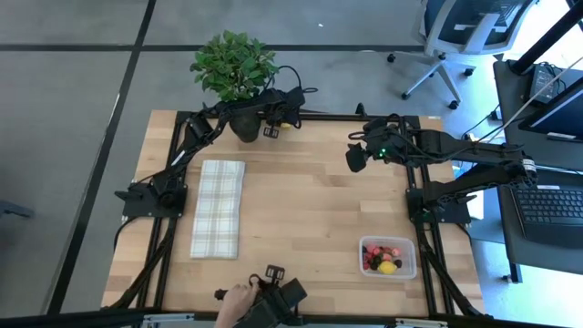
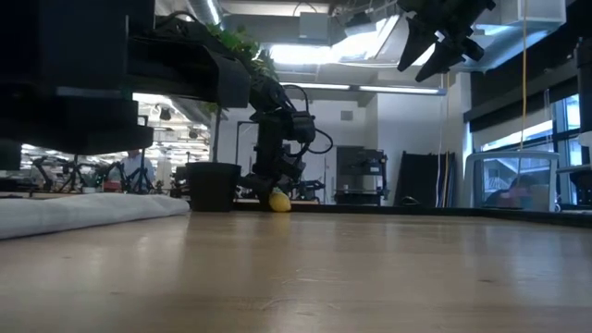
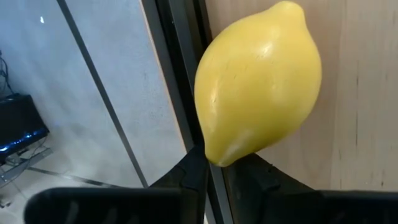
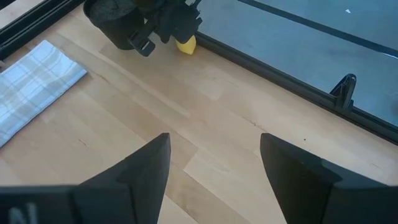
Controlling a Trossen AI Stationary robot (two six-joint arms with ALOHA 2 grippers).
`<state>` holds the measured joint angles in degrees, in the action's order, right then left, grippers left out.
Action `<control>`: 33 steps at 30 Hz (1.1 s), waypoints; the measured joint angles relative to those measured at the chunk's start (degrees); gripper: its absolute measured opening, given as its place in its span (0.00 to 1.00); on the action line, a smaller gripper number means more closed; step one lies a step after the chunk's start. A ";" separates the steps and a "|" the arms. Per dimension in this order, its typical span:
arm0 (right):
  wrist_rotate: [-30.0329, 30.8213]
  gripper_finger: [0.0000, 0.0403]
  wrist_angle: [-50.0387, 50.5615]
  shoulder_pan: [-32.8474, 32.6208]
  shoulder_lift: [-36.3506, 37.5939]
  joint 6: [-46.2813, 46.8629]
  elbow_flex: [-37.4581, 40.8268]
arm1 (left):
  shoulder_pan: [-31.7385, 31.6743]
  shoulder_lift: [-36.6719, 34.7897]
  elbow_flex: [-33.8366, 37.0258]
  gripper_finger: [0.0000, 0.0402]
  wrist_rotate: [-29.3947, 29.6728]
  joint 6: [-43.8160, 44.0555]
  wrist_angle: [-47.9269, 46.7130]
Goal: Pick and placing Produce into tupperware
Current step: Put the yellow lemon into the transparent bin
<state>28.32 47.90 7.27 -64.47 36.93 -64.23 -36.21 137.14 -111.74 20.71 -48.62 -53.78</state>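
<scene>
A yellow toy lemon [image 3: 258, 81] lies on the wooden table at its far edge, beside the black frame rail [image 3: 180, 74] and right of the potted plant [image 1: 232, 68]. My left gripper [image 3: 214, 165] is down at the lemon [image 2: 279, 201] and shut on it. My right gripper [image 4: 214, 155] hangs open and high above the table's right half [image 1: 355, 157], holding nothing. The clear tupperware [image 1: 364, 244] stands at the near right with several red, dark and yellow produce pieces [image 1: 383, 258] inside. My left gripper pinches the lemon's near pointed end [image 3: 221, 158] between its two fingers [image 3: 186, 177]. The fingers slant steeply down toward the right. The lemon rests on the table, its length running away from the fingers.
A folded white-and-grey plaid cloth [image 1: 219, 208] lies on the table's left half. A person's hand [image 1: 239, 299] rests by a dark device at the near edge. Bare wood spreads across the table's middle [image 1: 310, 200].
</scene>
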 joint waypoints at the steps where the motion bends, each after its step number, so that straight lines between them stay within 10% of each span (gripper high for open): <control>1: 0.00 0.62 0.00 0.00 0.00 0.00 0.00 | 0.00 0.00 0.02 0.13 0.01 -0.01 -0.02; 22: -4.70 0.62 -0.06 0.02 -0.02 0.03 0.00 | 0.17 0.05 0.17 0.23 1.48 -0.12 -0.10; 33: -4.70 0.62 -0.04 0.02 -0.02 -1.64 0.00 | 0.24 0.07 0.22 0.48 1.11 0.09 -1.09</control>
<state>23.62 47.86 7.29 -64.49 35.29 -64.23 -35.97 137.21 -111.53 21.82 -48.53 -54.87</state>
